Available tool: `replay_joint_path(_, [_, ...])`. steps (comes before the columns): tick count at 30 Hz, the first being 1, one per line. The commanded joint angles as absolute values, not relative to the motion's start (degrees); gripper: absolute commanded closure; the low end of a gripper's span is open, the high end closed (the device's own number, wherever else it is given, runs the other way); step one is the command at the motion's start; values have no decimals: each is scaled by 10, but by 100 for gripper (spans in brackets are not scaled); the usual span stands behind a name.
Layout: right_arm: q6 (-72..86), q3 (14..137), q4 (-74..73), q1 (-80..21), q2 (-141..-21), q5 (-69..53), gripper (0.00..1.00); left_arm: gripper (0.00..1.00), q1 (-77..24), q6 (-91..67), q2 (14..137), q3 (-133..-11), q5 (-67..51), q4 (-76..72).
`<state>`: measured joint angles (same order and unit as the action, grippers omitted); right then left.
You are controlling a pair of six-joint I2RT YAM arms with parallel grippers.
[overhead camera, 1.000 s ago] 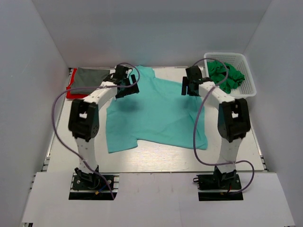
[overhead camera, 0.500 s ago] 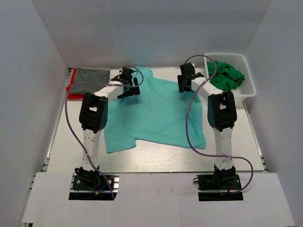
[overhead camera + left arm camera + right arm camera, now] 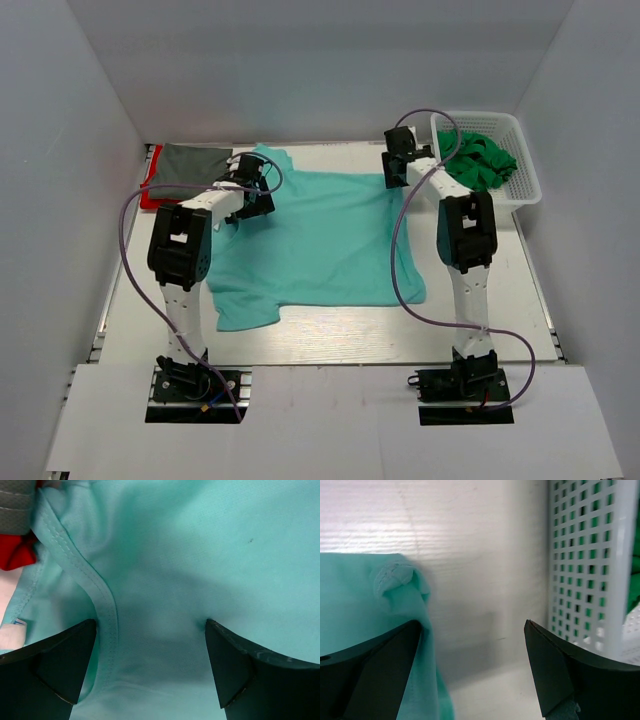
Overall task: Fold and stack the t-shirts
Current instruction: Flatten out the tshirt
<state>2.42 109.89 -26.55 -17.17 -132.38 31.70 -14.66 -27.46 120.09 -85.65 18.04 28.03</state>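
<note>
The large light teal t-shirt [image 3: 320, 235] lies spread on the table, its collar at the back left. My left gripper [image 3: 250, 188] is open over the cloth beside the collar seam [image 3: 102, 600], its jaws apart with teal cloth [image 3: 200, 555] between them. My right gripper [image 3: 395, 165] is open at the shirt's far right corner [image 3: 395, 577], its left finger against the cloth edge and bare table between the jaws. A dark grey t-shirt [image 3: 192, 163] lies folded on a red one [image 3: 152, 195] at the back left. A bright green t-shirt [image 3: 480, 160] sits crumpled in the basket.
The white lattice basket [image 3: 530, 185] stands at the back right, its wall [image 3: 580, 555] close to my right gripper's right finger. White walls enclose the table on three sides. Grey [image 3: 15, 505] and red [image 3: 17, 555] cloth lie just left of my left gripper.
The teal shirt has shifted left and turned slightly and now lies flatter and wider. My left gripper moved left toward the grey and red shirts. My right gripper moved slightly back.
</note>
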Motion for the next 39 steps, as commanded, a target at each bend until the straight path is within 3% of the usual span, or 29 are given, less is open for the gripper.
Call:
replay_joint_path(1, [10, 1125, -253, -150, -1298, 359, 10, 0, -129, -272, 1208, -834, 212, 340])
replay_joint_path(10, [-26, 1152, -250, -136, -1277, 354, 10, 0, -118, -262, 1202, -829, 192, 328])
replay_joint_path(14, [-38, 1137, -244, -145, -1247, 152, 10, 0, -118, -262, 1197, -829, 171, 316])
replay_joint_path(19, [-24, 1121, -194, -147, -1238, 66, 13, 0, -118, -262, 1197, -829, 164, 316])
replay_joint_path(31, [-4, 1248, -172, -150, -1395, 145, 38, 0, -118, -256, 1197, -839, 148, 306])
replay_joint_path(39, [11, 1256, -118, -146, -1442, 210, 64, 0, -118, -261, 1202, -829, 142, 306])
